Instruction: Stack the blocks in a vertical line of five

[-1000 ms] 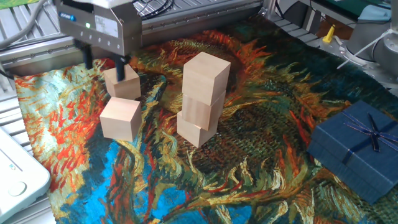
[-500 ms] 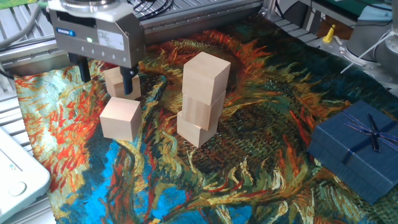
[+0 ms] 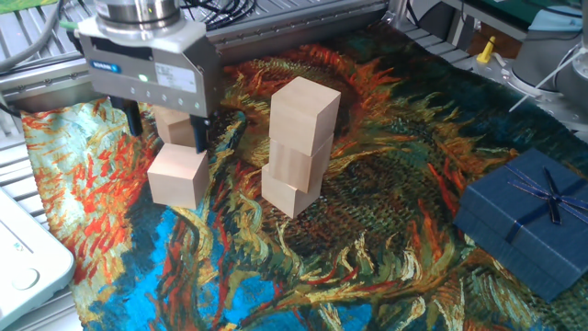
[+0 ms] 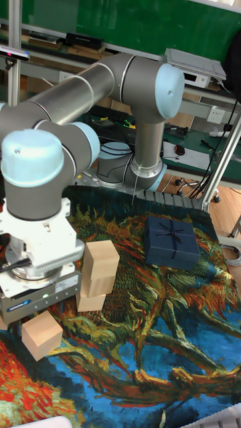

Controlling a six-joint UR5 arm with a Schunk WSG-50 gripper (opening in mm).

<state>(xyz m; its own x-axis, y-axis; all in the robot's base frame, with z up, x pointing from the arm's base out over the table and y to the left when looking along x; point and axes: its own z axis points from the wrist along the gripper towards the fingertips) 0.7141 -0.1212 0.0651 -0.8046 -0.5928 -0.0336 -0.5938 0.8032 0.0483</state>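
Observation:
Three pale wooden blocks form a slightly twisted stack (image 3: 299, 147) in the middle of the patterned cloth; the same stack (image 4: 97, 273) shows in the tall fixed view. Two more blocks lie to its left. The nearer loose block (image 3: 177, 175) sits free on the cloth. Behind it, the farther block (image 3: 175, 129) sits below the fingers of my gripper (image 3: 167, 127). The gripper is open. The gripper body hides the block's top.
A dark blue ribboned gift box (image 3: 528, 221) sits at the cloth's right edge. A white device (image 3: 23, 257) lies off the cloth at the front left. Metal rails (image 3: 294, 18) run along the back, with cables and equipment at the back right.
The gripper has come down and slightly forward over the farther loose block, so its fingers are now lower but still above the block. No block has moved.

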